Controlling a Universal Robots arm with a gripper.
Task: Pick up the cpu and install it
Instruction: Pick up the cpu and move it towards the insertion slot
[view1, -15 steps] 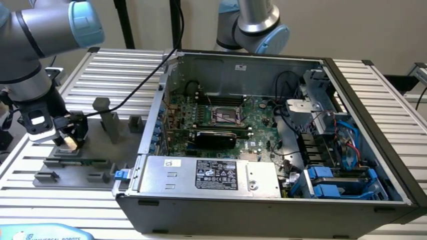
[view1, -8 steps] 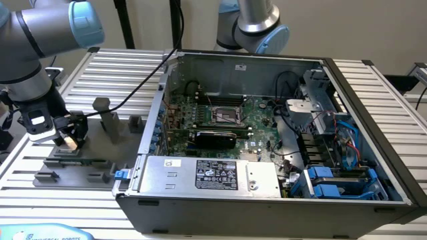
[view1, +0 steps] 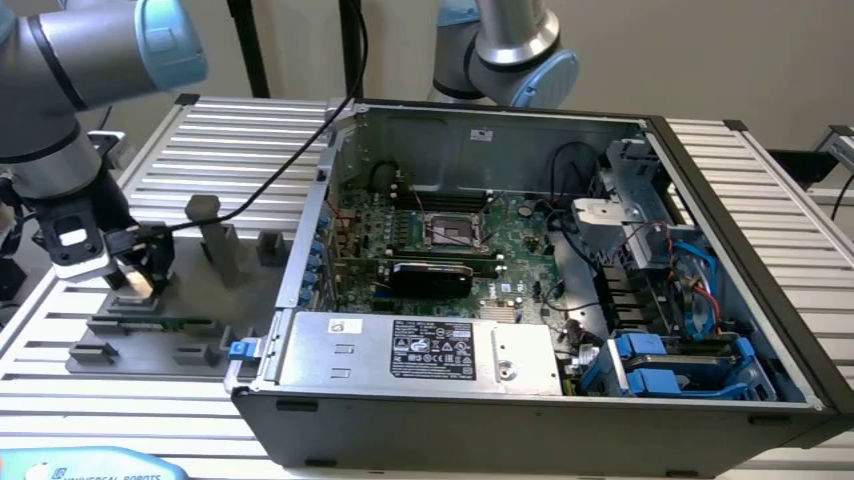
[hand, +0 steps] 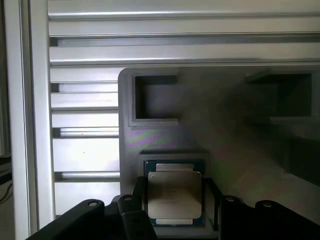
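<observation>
The cpu (hand: 175, 194), a silver-topped square chip with a thin green edge, lies in a pocket of the grey fixture (hand: 165, 140). My gripper (hand: 175, 202) is down over it, and its dark fingers (hand: 139, 200) press against two opposite edges of the chip. In the exterior view the gripper (view1: 134, 272) stands low over the fixture (view1: 187, 300) at that view's left, with the lit cpu (view1: 135, 285) between its fingers. The motherboard's socket (view1: 451, 232) sits open inside the computer case (view1: 400, 420).
A long green memory stick (view1: 160, 323) lies in the fixture in front of the gripper, among upright grey blocks (view1: 214, 245). A second arm (view1: 514, 50) rises behind the case. Slatted aluminium table (view1: 240, 130) surrounds everything. A black cable (view1: 287, 165) runs to the gripper.
</observation>
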